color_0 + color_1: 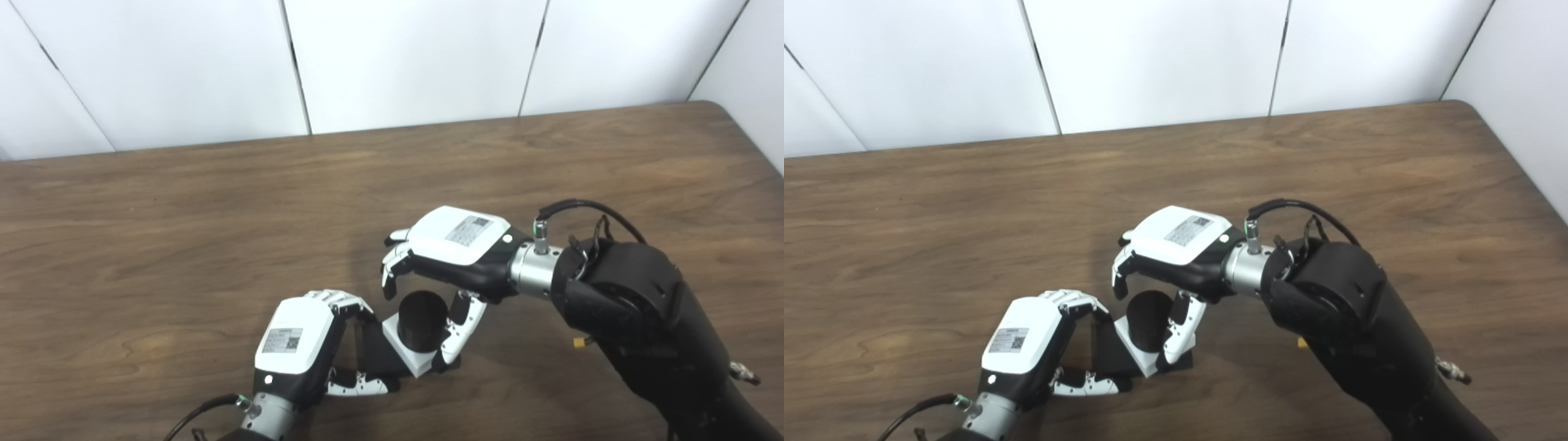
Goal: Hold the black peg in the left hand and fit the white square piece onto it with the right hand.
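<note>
1. Left eye view: the left robot hand (298,343) grips the flat black base of the black cylindrical peg (421,321) on the brown wooden desk (184,245).
2. The white square piece (411,355) sits around the peg, tilted.
3. The right robot hand (453,248) arches over it, thumb against the piece's edge.

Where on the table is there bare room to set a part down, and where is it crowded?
Bare wood runs along the far side of the table up to the wall panels, across most of the left half, and at the far right corner. It is crowded near the front centre, where the left hand, right hand, black peg and white square piece cluster.
</note>
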Action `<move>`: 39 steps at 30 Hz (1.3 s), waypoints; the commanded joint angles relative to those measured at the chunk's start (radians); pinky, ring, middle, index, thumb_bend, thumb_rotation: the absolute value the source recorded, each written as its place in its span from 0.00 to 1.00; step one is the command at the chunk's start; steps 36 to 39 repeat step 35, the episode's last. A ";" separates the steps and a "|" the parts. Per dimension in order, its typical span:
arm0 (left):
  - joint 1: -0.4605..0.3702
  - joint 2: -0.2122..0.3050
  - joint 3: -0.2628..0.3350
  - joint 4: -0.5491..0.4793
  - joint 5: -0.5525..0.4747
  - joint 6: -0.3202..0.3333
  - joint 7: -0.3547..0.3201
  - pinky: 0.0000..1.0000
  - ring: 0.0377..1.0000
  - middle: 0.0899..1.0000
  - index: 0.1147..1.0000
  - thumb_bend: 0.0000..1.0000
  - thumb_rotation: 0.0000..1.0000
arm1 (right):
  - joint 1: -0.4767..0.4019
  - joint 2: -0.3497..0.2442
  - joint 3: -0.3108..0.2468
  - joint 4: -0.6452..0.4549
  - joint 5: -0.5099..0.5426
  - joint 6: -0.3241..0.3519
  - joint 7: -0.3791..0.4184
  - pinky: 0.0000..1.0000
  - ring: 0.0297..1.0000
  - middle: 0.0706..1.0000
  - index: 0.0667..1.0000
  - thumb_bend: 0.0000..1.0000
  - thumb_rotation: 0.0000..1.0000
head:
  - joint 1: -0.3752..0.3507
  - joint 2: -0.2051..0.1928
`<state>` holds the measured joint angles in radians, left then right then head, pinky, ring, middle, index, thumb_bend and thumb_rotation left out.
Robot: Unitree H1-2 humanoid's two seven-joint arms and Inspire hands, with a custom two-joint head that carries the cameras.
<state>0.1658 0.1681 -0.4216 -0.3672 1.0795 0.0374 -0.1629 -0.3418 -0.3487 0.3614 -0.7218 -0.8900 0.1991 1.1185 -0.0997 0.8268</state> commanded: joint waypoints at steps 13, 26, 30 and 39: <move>0.004 0.012 0.001 0.003 0.061 0.016 -0.026 0.81 0.80 0.81 0.85 1.00 0.49 | -0.007 -0.018 -0.097 -0.040 0.015 0.018 -0.027 0.87 0.94 0.80 0.65 1.00 0.42 | -0.005 0.002; 0.013 0.014 0.116 -0.097 -0.203 0.047 -0.129 0.96 0.95 0.97 1.00 1.00 0.60 | 0.030 -0.027 -0.191 -0.017 0.118 0.093 -0.053 0.88 0.94 0.82 0.70 0.99 0.41 | 0.022 -0.016; 0.029 -0.014 0.220 -0.175 -0.420 0.147 -0.180 0.86 0.96 0.99 1.00 1.00 0.65 | 0.070 -0.035 -0.264 0.006 0.237 0.172 -0.088 0.83 0.94 0.87 0.82 0.85 0.61 | 0.026 -0.024; 0.037 -0.057 0.389 -0.191 -0.737 0.176 -0.130 0.92 0.97 0.97 0.99 1.00 0.73 | 0.201 -0.015 -0.393 0.053 0.364 0.224 -0.239 0.87 0.96 0.94 0.94 0.76 0.97 | 0.031 -0.040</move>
